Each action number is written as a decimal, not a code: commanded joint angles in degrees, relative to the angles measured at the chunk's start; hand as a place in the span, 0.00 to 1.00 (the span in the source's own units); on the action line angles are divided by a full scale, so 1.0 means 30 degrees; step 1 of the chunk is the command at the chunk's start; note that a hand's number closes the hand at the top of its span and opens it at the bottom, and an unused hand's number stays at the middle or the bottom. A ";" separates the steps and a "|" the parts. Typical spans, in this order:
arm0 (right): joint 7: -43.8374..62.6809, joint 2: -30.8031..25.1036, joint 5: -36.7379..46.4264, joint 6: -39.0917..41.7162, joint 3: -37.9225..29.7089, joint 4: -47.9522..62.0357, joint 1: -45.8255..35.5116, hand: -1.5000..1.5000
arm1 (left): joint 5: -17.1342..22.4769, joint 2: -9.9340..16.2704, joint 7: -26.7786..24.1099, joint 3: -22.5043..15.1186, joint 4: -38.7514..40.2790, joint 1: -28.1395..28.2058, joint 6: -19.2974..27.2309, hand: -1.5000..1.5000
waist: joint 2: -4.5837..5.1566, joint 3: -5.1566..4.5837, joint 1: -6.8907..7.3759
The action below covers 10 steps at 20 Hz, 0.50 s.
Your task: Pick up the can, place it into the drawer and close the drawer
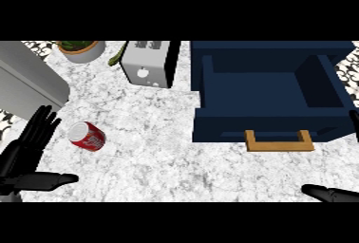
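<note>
A red can [87, 136] stands upright on the marble counter, left of centre. My left hand [23, 151] is open at the left edge, fingers straight and pointing up, thumb stretched out to the right below the can; its fingertips are just left of the can without touching it. The dark blue drawer [266, 102] stands pulled open at the upper right, with a wooden handle [279, 141] on its front and nothing visible inside. Only a finger of my right hand [329, 193] shows at the lower right corner, plus a dark tip at the right edge.
A white toaster [148, 63] stands at the back centre. A potted plant [82, 49] sits at the back left, and a grey appliance [28, 80] fills the upper left corner. Bare marble counter [168, 161] lies between the can and the drawer.
</note>
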 commanded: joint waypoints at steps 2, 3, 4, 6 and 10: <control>-0.1342 0.1147 0.1860 0.0009 0.1369 -0.0119 0.1209 0.00 | -0.1762 -0.0792 -0.1751 -0.0404 0.2032 -0.0424 0.1009 0.00 | 0.0006 0.0002 -0.0011; 0.0201 0.0386 0.0254 0.0136 0.0224 -0.0966 0.0793 0.00 | -0.1452 0.0482 -0.3925 0.0881 0.5467 -0.1208 -0.0175 0.00 | 0.0028 -0.0012 -0.0110; -0.0784 0.0232 -0.0389 0.0470 -0.0848 0.0246 0.0434 0.00 | -0.1707 -0.0350 -0.2727 -0.0059 0.3508 -0.0607 0.0410 0.00 | 0.0002 0.0004 -0.0002; 0.0298 0.0041 -0.0193 0.0199 -0.0471 -0.0172 -0.0386 0.00 | -0.2199 -0.0140 -0.4619 0.0295 0.6673 -0.1521 0.0417 0.00 | 0.0018 -0.0005 -0.0038; -0.0257 0.0628 0.0265 0.0303 -0.0251 -0.0439 0.0140 0.00 | -0.1628 0.0871 -0.4962 0.1125 0.7860 -0.1932 -0.0120 0.00 | 0.0005 0.0001 0.0001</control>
